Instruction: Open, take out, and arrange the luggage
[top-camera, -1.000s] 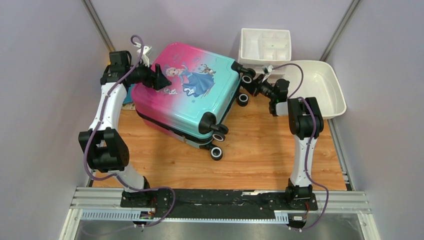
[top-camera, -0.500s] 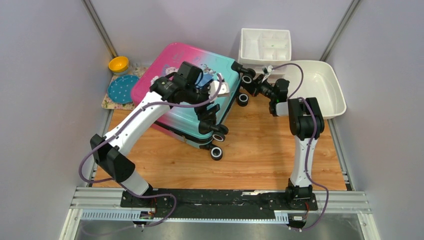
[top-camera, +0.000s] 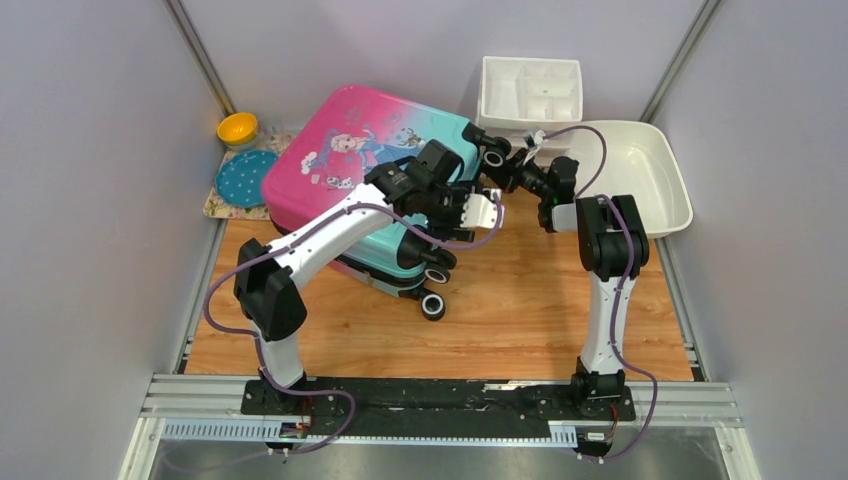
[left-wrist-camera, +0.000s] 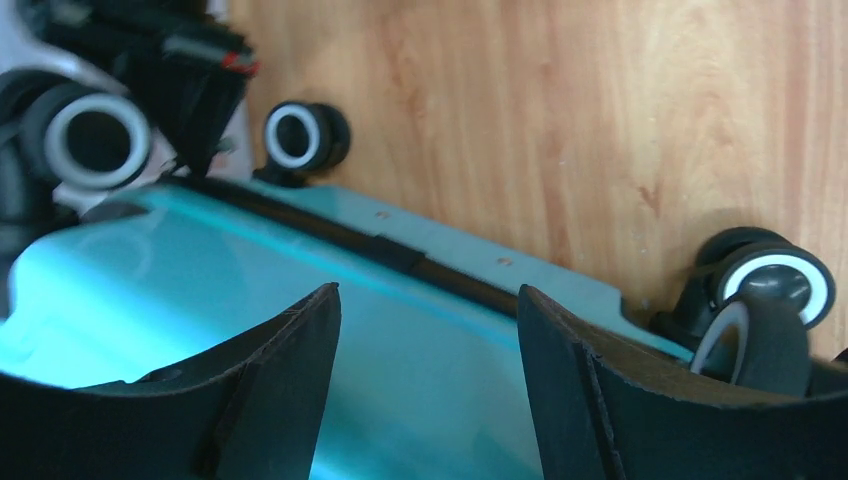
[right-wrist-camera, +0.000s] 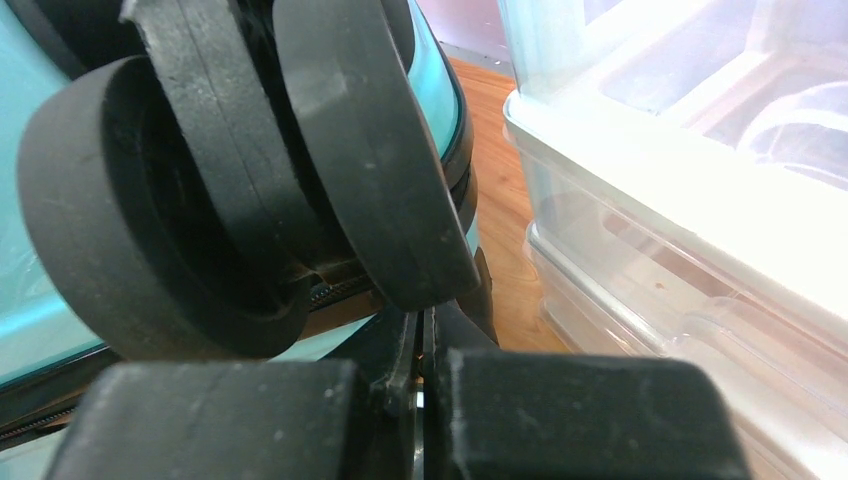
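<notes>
The luggage (top-camera: 340, 160), a pink-to-teal hard-shell suitcase with a princess print, lies flat at the back of the wooden table, its black wheels (top-camera: 433, 304) pointing right and toward me. My left arm reaches across its lid. The left gripper (top-camera: 462, 212) hangs open over the teal wheel end. In the left wrist view the left gripper (left-wrist-camera: 428, 292) frames bare teal shell (left-wrist-camera: 200, 300), with the black zip line (left-wrist-camera: 400, 255) just beyond. My right gripper (top-camera: 503, 172) is shut, tucked under the far wheel (right-wrist-camera: 150, 200); the right gripper (right-wrist-camera: 424, 318) shows nothing visible between its fingers.
A white drawer organiser (top-camera: 530, 90) stands behind the right gripper and a white basin (top-camera: 640, 175) sits at the right. A yellow bowl (top-camera: 237, 128) and a blue dotted plate (top-camera: 246, 178) lie at the far left. Bare wood (top-camera: 520, 310) stretches in front of the suitcase.
My left arm has swung from the suitcase's far-left corner across the lid to its wheel end, its jaws narrowing slightly. The right arm has stayed put.
</notes>
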